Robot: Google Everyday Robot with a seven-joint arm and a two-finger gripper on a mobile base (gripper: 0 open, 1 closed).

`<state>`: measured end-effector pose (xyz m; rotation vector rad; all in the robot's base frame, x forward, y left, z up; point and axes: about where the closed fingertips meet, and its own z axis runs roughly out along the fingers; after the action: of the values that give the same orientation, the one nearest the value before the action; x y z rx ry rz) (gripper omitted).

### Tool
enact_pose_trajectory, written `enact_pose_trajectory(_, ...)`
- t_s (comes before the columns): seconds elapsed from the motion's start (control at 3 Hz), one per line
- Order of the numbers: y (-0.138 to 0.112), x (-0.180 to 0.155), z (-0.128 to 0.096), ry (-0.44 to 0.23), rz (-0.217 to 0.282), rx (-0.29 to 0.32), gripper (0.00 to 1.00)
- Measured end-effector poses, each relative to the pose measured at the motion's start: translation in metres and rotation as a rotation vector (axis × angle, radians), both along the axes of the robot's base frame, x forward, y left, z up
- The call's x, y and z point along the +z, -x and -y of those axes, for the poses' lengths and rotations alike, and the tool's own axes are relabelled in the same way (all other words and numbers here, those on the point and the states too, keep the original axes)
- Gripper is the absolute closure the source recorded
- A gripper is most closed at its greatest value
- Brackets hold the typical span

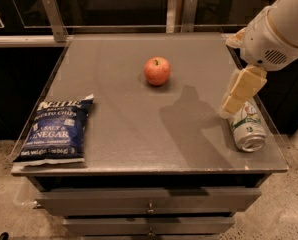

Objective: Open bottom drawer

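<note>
The grey cabinet [139, 129] shows two drawer fronts below its top. The upper drawer [99, 200] has a small knob [150, 207]. The lower drawer [104, 226] lies at the frame's bottom edge with its knob [150, 231]. Both look closed. My gripper [240, 90], cream coloured below a white arm [276, 31], hangs over the right side of the cabinet top, just above and left of a can. It is far above the drawers and holds nothing that I can see.
A red apple [157, 70] sits at the middle back of the top. A blue chip bag [55, 131] lies at the front left. A green and white can [247, 125] lies on its side at the right edge. A railing [54, 16] runs behind.
</note>
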<state>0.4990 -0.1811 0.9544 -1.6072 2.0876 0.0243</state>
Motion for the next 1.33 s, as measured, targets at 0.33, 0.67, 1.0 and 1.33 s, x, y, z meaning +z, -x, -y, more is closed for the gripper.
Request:
enact_pose_trajectory(0.33,-0.029,-0.017,-0.023,-0.079,-0.004,0.031,0.0)
enact_pose_trajectory(0.67,-0.055,-0.026,-0.046,-0.154,-0.008,0.064,0.0)
enact_pose_trajectory(1.0,-0.081,-0.032,-0.064,-0.213,0.003,0.082,0.0)
enact_pose_trajectory(1.33,-0.107,-0.039,-0.079,-0.265,0.006,0.092,0.0)
